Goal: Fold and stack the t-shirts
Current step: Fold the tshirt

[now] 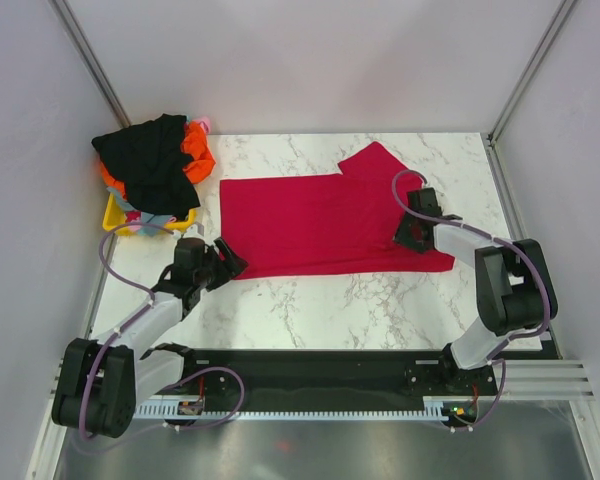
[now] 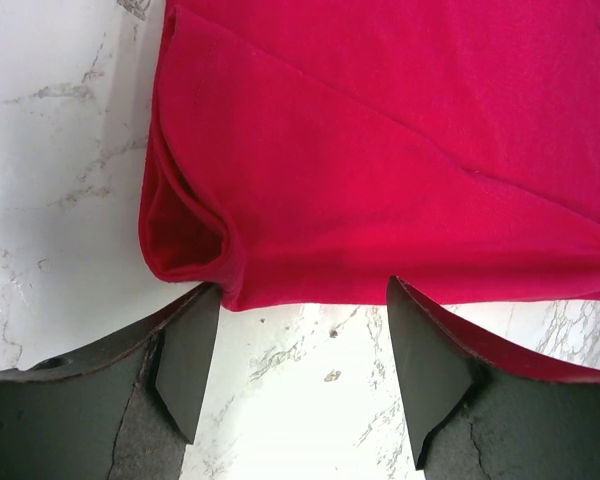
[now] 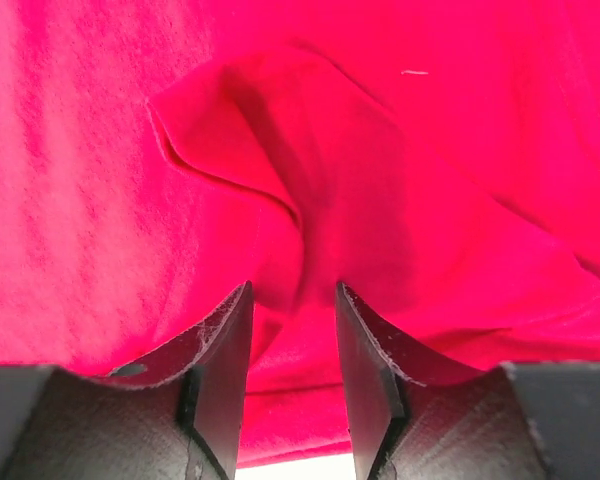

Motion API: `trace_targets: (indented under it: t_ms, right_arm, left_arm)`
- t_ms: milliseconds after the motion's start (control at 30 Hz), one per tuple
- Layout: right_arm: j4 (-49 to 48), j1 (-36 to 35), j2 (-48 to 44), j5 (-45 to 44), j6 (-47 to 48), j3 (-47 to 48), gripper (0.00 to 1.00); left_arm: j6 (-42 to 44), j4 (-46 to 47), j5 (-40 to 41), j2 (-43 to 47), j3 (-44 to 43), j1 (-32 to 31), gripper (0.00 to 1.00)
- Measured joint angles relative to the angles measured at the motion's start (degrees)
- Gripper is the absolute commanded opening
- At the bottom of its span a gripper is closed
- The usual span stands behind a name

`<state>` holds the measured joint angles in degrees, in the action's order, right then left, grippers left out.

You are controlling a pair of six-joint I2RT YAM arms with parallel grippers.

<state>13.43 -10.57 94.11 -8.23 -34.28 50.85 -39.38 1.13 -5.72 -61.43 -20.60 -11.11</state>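
Observation:
A crimson red t-shirt (image 1: 320, 225) lies spread flat on the marble table. My left gripper (image 1: 230, 262) is open at its near left corner. In the left wrist view the gripper (image 2: 303, 295) has its jaws apart on either side of the shirt's (image 2: 380, 150) folded edge, with bare marble between them. My right gripper (image 1: 405, 238) rests on the shirt's right side. In the right wrist view the gripper (image 3: 293, 290) has its jaws narrowed on a raised ridge of red cloth (image 3: 430, 150). A black shirt (image 1: 150, 160), an orange one (image 1: 198, 150) and a bit of pink (image 1: 202, 124) are heaped at the back left.
The heap sits on a small yellow bin (image 1: 115, 215), with light blue cloth (image 1: 155, 218) hanging at its front. Grey walls enclose the table on three sides. A black rail (image 1: 310, 365) runs along the near edge between the arm bases.

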Motion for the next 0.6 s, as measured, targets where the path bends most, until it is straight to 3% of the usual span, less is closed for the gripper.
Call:
trace_targets:
  t_ms: [433, 600]
  right_arm:
    - [-0.15, -0.09, 0.61, 0.02, 0.02, 2.27, 0.45]
    - [-0.72, -0.09, 2.45, 0.28, 0.04, 2.67, 0.36]
  left_arm:
    - [0.02, 0.35, 0.02, 0.0, 0.0, -0.66, 0.73]
    - [0.04, 0.35, 0.02, 0.0, 0.0, -0.66, 0.73]
